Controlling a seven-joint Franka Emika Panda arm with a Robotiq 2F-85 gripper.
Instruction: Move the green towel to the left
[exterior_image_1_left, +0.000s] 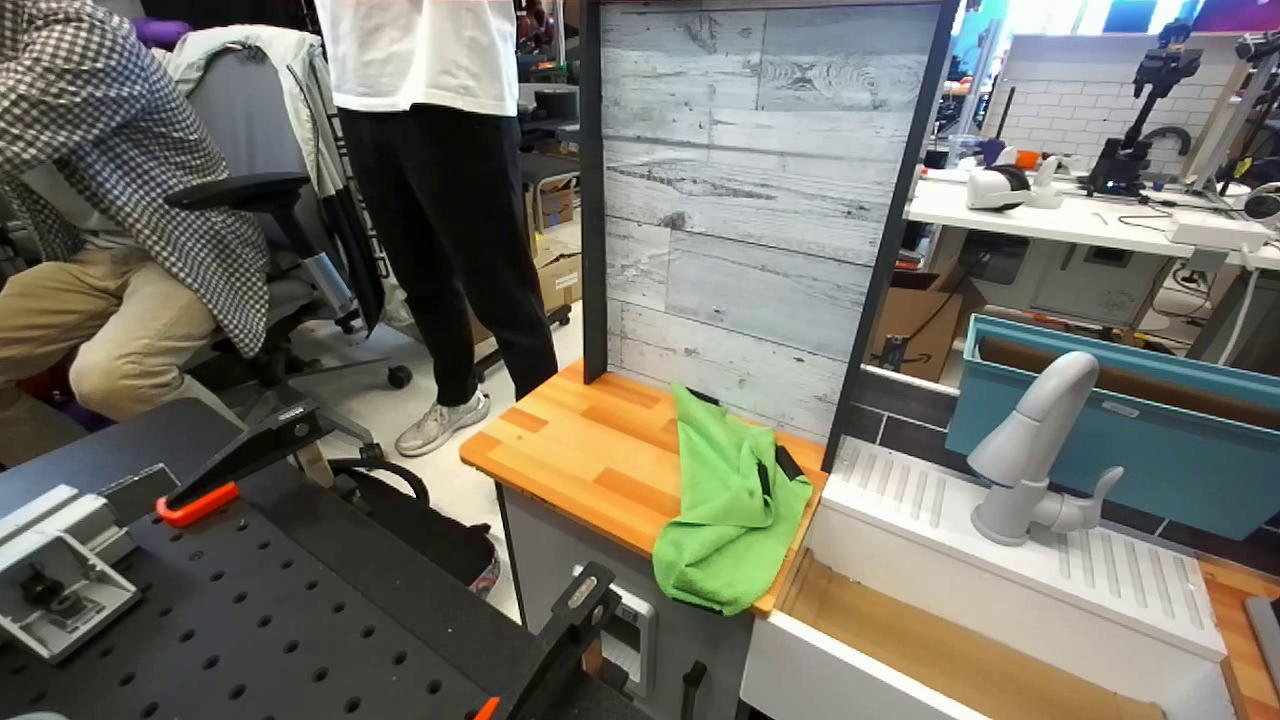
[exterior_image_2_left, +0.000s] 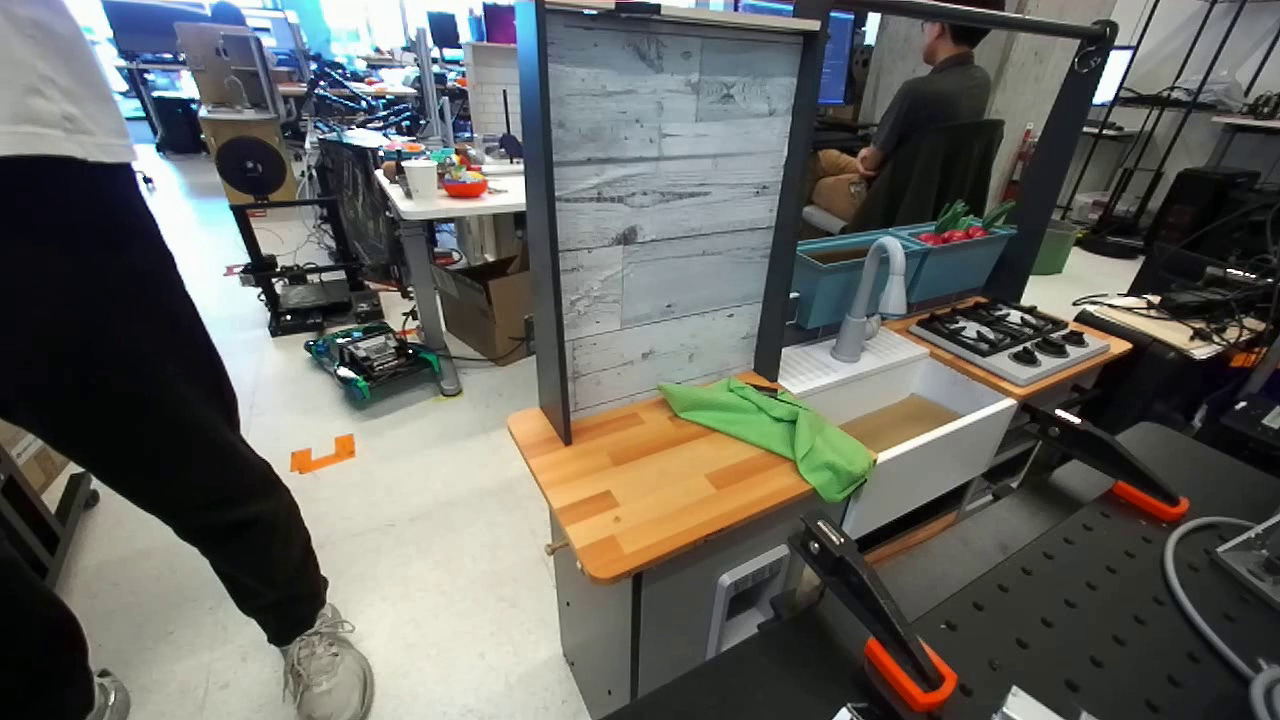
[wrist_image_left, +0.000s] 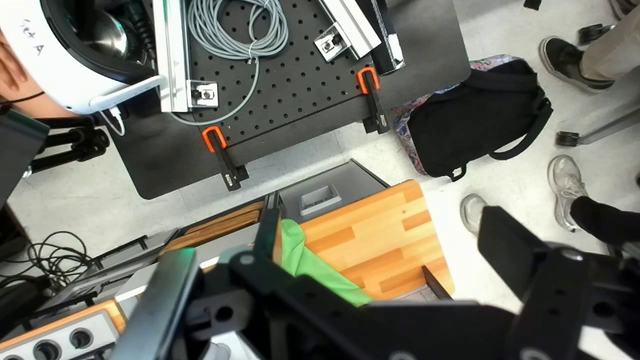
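Observation:
The green towel (exterior_image_1_left: 725, 530) lies crumpled on the wooden countertop (exterior_image_1_left: 570, 450), on the side by the white sink. One end hangs over the counter's front edge. It also shows in an exterior view (exterior_image_2_left: 780, 428), running from the back panel to the sink-side front corner. In the wrist view the towel (wrist_image_left: 320, 267) is partly hidden behind a finger and the gripper body. My gripper (wrist_image_left: 382, 220) is open, its fingers wide apart with nothing between them. It is high above the counter and apart from the towel. The gripper does not show in either exterior view.
A grey wood-pattern panel (exterior_image_1_left: 740, 200) stands upright behind the counter. The white sink (exterior_image_2_left: 925, 440) with a grey faucet (exterior_image_1_left: 1030, 450) adjoins the towel's side. A toy stove (exterior_image_2_left: 1010, 335) and teal planters (exterior_image_1_left: 1130, 430) stand beyond. A black perforated table (wrist_image_left: 300, 75) with orange-tipped clamps faces the counter.

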